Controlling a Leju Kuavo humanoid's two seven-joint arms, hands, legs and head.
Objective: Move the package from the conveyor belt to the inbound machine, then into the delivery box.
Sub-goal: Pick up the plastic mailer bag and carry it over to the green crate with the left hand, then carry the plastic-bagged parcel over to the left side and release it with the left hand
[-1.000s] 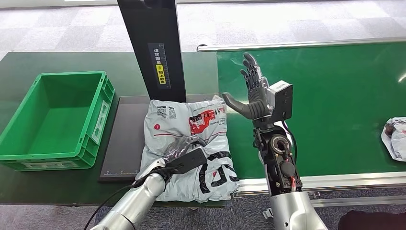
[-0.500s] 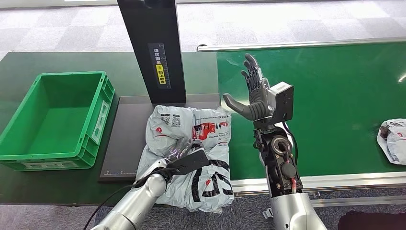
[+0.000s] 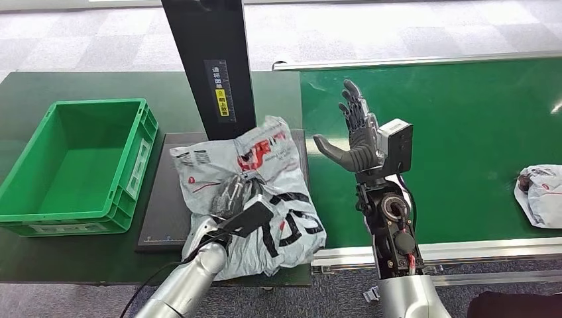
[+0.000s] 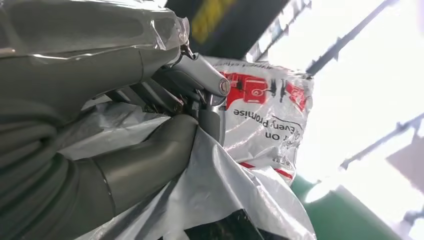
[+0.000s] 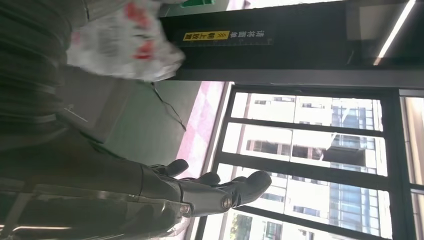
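A grey plastic package [image 3: 262,192] with red and black print lies crumpled on the dark platform of the inbound machine [image 3: 166,199], its far end lifted and tilted toward the green box. My left hand [image 3: 233,193] grips it in the middle; the fingers [image 4: 165,90] pinch the plastic film [image 4: 260,115] in the left wrist view. My right hand [image 3: 354,132] stands upright and open above the conveyor belt [image 3: 464,139], just right of the package, holding nothing. Its spread fingers [image 5: 220,192] and the package [image 5: 125,45] appear in the right wrist view.
An empty green delivery box [image 3: 76,165] stands left of the machine platform. The machine's black post [image 3: 211,66] rises behind the package. A second grey package [image 3: 540,195] lies at the right edge of the belt. A metal rail [image 3: 464,252] borders the belt's near side.
My left hand has lifted and dragged the package leftward, raising its far end. The right hand drifted slightly right. The second package moved left along the belt.
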